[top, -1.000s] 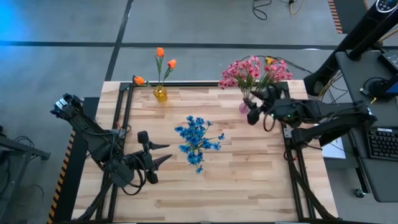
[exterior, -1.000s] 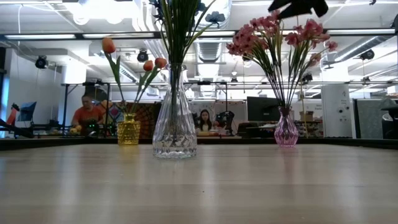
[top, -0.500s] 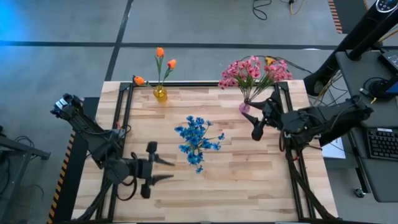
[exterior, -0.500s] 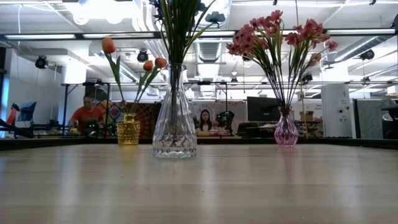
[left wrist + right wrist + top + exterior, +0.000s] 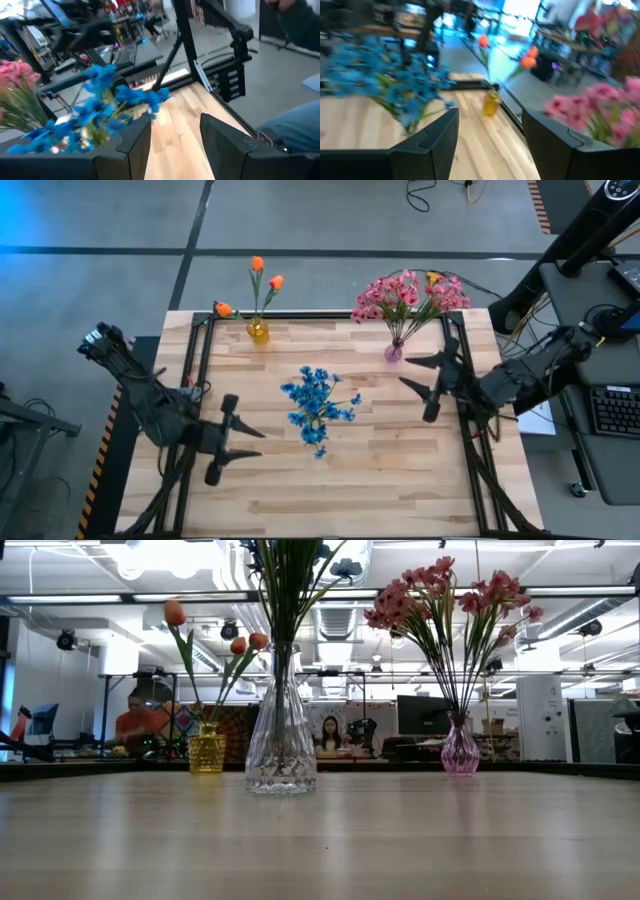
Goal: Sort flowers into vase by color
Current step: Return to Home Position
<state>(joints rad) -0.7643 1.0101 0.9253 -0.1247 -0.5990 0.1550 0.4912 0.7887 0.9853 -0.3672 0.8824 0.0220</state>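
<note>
Blue flowers (image 5: 317, 405) stand in a clear vase (image 5: 281, 740) at the table's middle. Orange buds (image 5: 265, 273) stand in a small yellow vase (image 5: 258, 330) at the far edge. Pink flowers (image 5: 408, 293) stand in a pink vase (image 5: 393, 352) at the far right. My left gripper (image 5: 247, 442) hovers open, left of the blue flowers, which show in the left wrist view (image 5: 100, 107). My right gripper (image 5: 418, 385) is open, near the pink vase and right of the blue flowers (image 5: 395, 85). Neither gripper shows in the low view.
A black frame (image 5: 200, 340) runs along the table's left, far and right sides. Bare wood (image 5: 380, 480) lies across the near half of the table. People (image 5: 135, 725) sit at desks in the room beyond the far edge.
My right gripper has drawn back from above the pink flowers, moving toward the table's near and right edges, and has turned toward the table's middle; its fingers are still part open. My left gripper has shifted a little toward the near and left edges. The flowers have kept still.
</note>
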